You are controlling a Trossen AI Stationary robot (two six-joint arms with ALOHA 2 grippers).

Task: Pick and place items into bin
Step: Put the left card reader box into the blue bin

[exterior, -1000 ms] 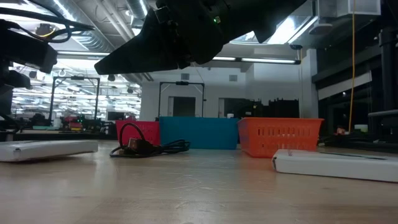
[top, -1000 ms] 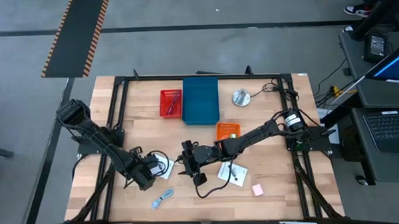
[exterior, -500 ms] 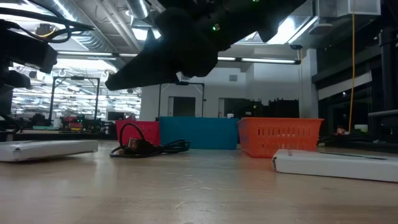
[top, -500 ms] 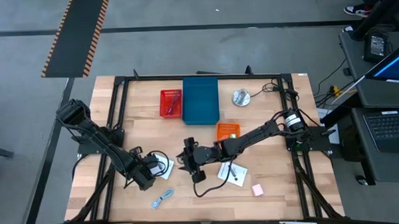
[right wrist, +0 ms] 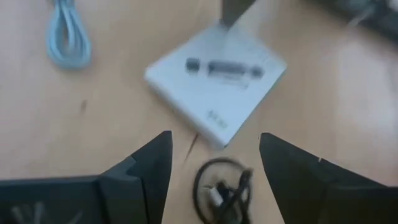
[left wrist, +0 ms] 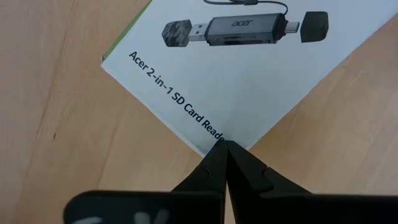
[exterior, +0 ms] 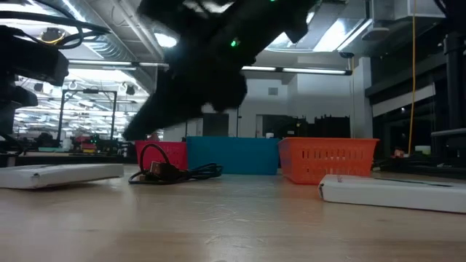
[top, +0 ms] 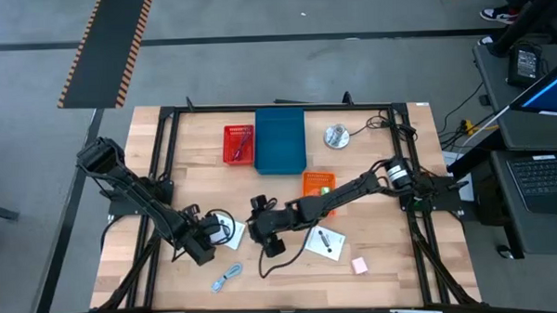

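Note:
A white card (top: 228, 231) lies flat at the table's near left. My left gripper (left wrist: 224, 144) is shut, pointing down, with its tips at one corner of that card. A black coiled cable (right wrist: 221, 186) lies on the wood beside the card. My right gripper (right wrist: 214, 143) hangs over the cable, open, slanting down, one finger on each side and clear of it. A second white card (top: 325, 241), a pink block (top: 359, 264) and a light-blue cable (top: 227, 276) lie near the front edge. The blue bin (top: 280, 140) stands at the back. My left gripper's shut fingertips come from above and stand right at the white card's corner (left wrist: 214, 132). Whether they touch the card I cannot tell. The card lies flat on the table.
A red basket (top: 239, 144) stands left of the blue bin, and an orange basket (top: 318, 183) in front of it to the right. A round silver disc (top: 335, 136) lies at the back right. A black frame runs round the table.
My right gripper has tipped its fingers downward toward the black coiled cable and stayed open. The card by my left gripper has shifted a little to the right; the cable and the other card have kept their places.

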